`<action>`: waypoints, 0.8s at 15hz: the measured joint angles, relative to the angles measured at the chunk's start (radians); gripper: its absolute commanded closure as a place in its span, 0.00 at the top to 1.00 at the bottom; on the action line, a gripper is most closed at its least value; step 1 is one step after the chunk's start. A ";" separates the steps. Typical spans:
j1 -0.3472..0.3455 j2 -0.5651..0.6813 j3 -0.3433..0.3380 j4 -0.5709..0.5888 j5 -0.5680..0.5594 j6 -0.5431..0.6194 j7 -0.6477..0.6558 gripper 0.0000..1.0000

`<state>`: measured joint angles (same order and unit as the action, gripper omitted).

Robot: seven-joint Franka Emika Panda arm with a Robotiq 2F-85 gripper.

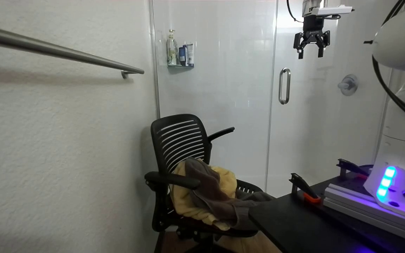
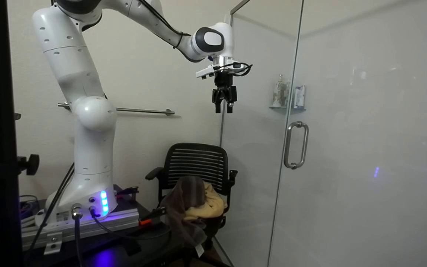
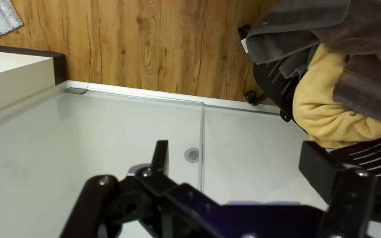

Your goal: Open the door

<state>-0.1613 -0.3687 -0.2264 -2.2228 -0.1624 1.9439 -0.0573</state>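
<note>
The door (image 1: 308, 140) is a glossy panel right of a thin vertical seam, beside a fixed panel, and looks shut in line with it. It also shows in an exterior view (image 2: 361, 215) and in the wrist view (image 3: 131, 129). Its silver bar handle (image 1: 288, 86) stands upright near the seam and shows in an exterior view (image 2: 305, 145). It is out of view in the wrist view. My gripper (image 1: 310, 53) points down, open and empty, higher than the handle and apart from it, as in an exterior view (image 2: 224, 109). Its spread fingers show in the wrist view (image 3: 235, 155).
A black chair (image 1: 160, 140) with brown and yellow towels (image 2: 206, 211) stands before the fixed panel (image 1: 230, 91). A metal rail (image 1: 83, 54) runs along the textured wall. A black table (image 1: 294, 218) carries the robot base. A shelf with bottles (image 1: 172, 49) is behind the glass.
</note>
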 measured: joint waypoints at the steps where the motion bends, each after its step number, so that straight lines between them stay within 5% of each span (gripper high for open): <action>1: 0.001 0.000 0.000 0.001 0.002 0.000 0.000 1.00; 6: -0.023 0.046 0.004 -0.021 -0.077 0.003 0.073 1.00; 12: -0.082 0.250 -0.098 0.039 -0.018 0.190 0.042 1.00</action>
<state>-0.2431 -0.1192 -0.3246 -2.1842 -0.1807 2.1340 -0.0157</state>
